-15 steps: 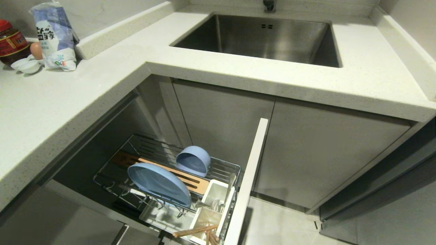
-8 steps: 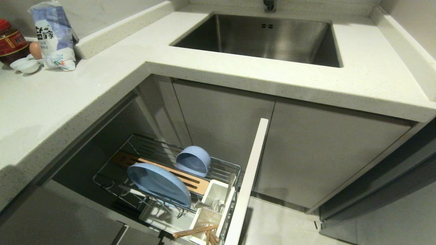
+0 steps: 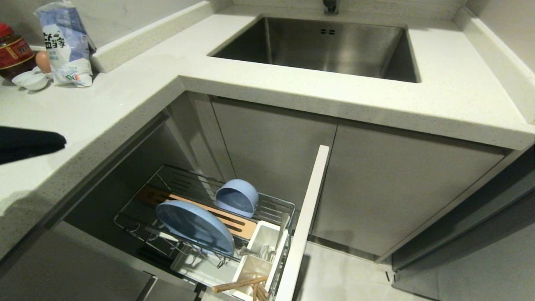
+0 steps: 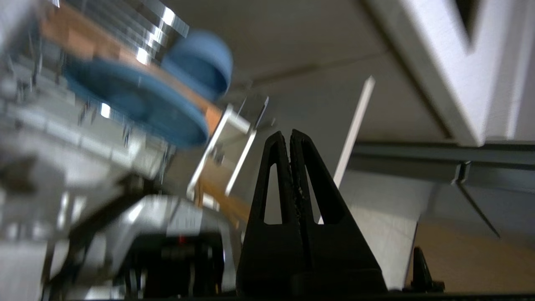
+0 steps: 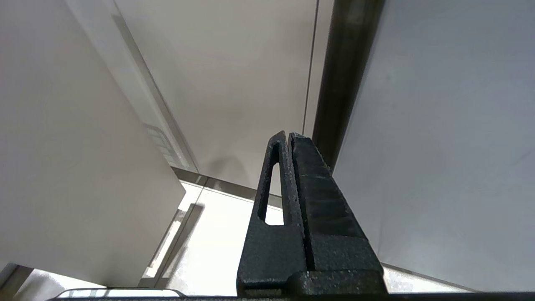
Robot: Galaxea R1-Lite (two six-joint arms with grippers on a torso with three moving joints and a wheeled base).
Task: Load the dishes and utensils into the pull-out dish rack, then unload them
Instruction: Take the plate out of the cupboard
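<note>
— What takes up most of the room from where you stand?

— The pale speckled countertop (image 3: 125, 104), an L shape, with the steel sink (image 3: 322, 46) sunk into it at twelve o'clock. Below it, grey cabinet doors (image 3: 397, 188).

— And the pull-out dish rack?

— The pull-out dish rack (image 3: 276, 205) is drawn out under the counter, toward seven o'clock, its pale flat front (image 3: 307, 217) standing edge-on at its right side. A slotted wooden bar (image 3: 240, 223) runs across the wire basket.

— What's in it?

— The light-blue plate (image 3: 194, 225) stands on edge in the wires, leaning against the wooden bar. The blue bowl (image 3: 236, 197) lies on its side just behind the bar, at about one o'clock from the plate, mouth facing the plate. The white utensil caddy (image 3: 265, 246) sits at four o'clock from the plate, against the front panel. The spoon (image 3: 283, 225) stands in the caddy's far compartment, and the chopsticks (image 3: 238, 284) lie slanted in the near one.

— The arms?

— The left gripper (image 3: 46, 142) pokes in at nine o'clock over the counter edge, its jaws pressed together on nothing. The right gripper (image 5: 288, 138) hangs beside a cabinet panel, out of the overhead view, jaws likewise pressed together and empty.

— Anything else?

— At ten o'clock, in the counter's corner: a blue-and-white bag (image 3: 67, 46), a red-lidded jar (image 3: 12, 50), an egg (image 3: 43, 60), small white saucers (image 3: 31, 79).
</note>
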